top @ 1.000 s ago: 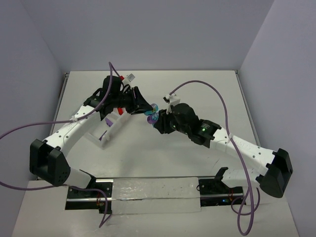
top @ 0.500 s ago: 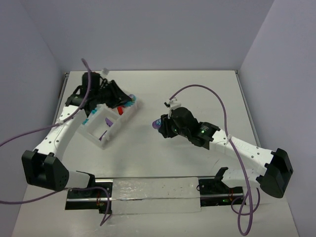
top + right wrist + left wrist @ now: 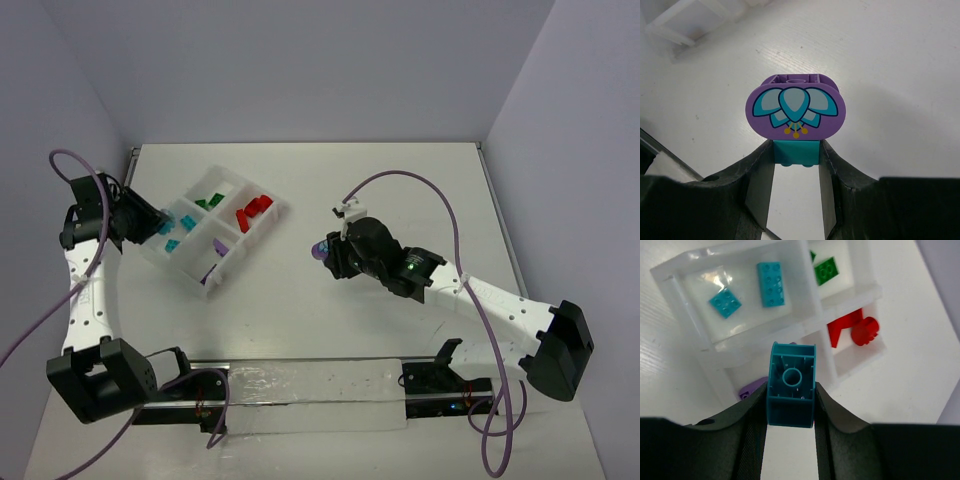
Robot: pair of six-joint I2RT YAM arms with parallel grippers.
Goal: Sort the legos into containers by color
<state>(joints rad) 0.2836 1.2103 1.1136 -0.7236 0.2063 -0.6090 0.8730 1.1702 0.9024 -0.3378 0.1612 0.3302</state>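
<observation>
White tray (image 3: 190,268) left, purple brick (image 3: 318,250) held centre

Tray (image 3: 283,208) lies askew on the left side of the tabletop (image 3: 400,180). Compartment contents:
- teal bricks (image 3: 773,284): two, flat, studs up
- green brick (image 3: 826,270): next compartment
- red pieces (image 3: 854,330): their own compartment
- purple piece (image 3: 752,387): another compartment, partly hidden

Your left pincer (image 3: 790,390) clamps a hollow teal brick (image 3: 791,400), underside facing the camera. Your right pincer (image 3: 796,150) clamps a small teal brick (image 3: 795,152) carrying a purple oval plate (image 3: 795,107) with a petal print.
</observation>
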